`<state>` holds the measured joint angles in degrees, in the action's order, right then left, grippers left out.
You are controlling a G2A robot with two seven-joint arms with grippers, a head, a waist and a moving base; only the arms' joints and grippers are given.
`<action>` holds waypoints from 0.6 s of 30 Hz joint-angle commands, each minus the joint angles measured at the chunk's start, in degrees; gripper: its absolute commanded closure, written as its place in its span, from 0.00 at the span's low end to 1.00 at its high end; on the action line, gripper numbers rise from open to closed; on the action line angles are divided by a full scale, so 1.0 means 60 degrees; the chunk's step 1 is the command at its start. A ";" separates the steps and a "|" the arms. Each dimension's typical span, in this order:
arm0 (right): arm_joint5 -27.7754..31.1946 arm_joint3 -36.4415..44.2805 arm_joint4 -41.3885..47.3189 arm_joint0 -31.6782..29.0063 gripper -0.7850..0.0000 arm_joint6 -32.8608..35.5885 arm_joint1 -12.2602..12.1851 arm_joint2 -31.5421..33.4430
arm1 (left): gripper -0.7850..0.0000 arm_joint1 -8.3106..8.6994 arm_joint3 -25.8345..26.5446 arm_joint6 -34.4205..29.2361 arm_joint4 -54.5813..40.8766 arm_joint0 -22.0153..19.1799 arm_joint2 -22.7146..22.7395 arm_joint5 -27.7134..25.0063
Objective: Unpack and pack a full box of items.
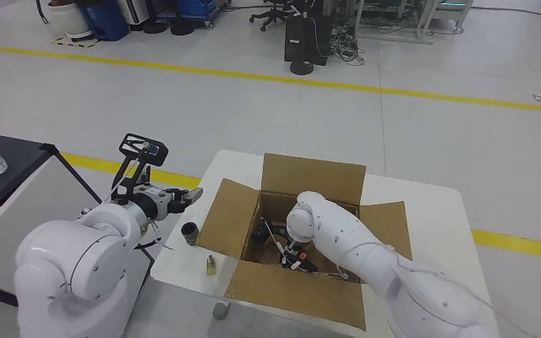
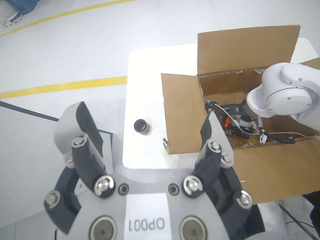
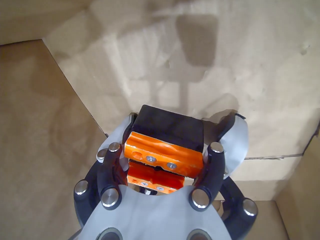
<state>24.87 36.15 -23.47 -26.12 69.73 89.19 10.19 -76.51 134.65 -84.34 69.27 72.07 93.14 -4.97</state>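
Note:
An open cardboard box (image 1: pixel 296 182) stands on the white table (image 1: pixel 423 211) with its flaps spread. My right gripper (image 1: pixel 292 253) is down inside the box (image 3: pixel 50 101), shut on an orange and black block (image 3: pixel 165 138) (image 2: pixel 227 122) held just above the box floor. My left gripper (image 2: pixel 147 123) hangs open and empty off the table's left edge (image 1: pixel 190 198). A dark cylindrical cup (image 1: pixel 189 232) (image 2: pixel 141 126) and a small bottle (image 1: pixel 210 265) stand on the table between the left gripper and the box.
A small grey object (image 1: pixel 220 312) lies on the floor by the table's near corner. A dark-edged grey surface (image 1: pixel 25 173) stands to the left of the table. Bare tabletop lies to the right of the box.

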 commanded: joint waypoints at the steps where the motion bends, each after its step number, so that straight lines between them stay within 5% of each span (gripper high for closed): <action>1: -0.0084 0.0034 -0.0099 0.0046 1.00 -0.0049 0.0013 0.0044 | 0.00 0.0000 0.0000 0.0000 0.0000 0.0000 0.0000 0.0000; 18: -0.0563 0.1041 -0.0526 0.0002 1.00 0.0074 -0.0388 0.0628 | 0.00 0.0000 0.0000 0.0000 0.0000 0.0000 0.0000 0.0000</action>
<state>21.70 41.79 -26.67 -26.11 69.99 87.21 13.52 -76.51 134.65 -84.34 69.27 72.07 93.14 -4.97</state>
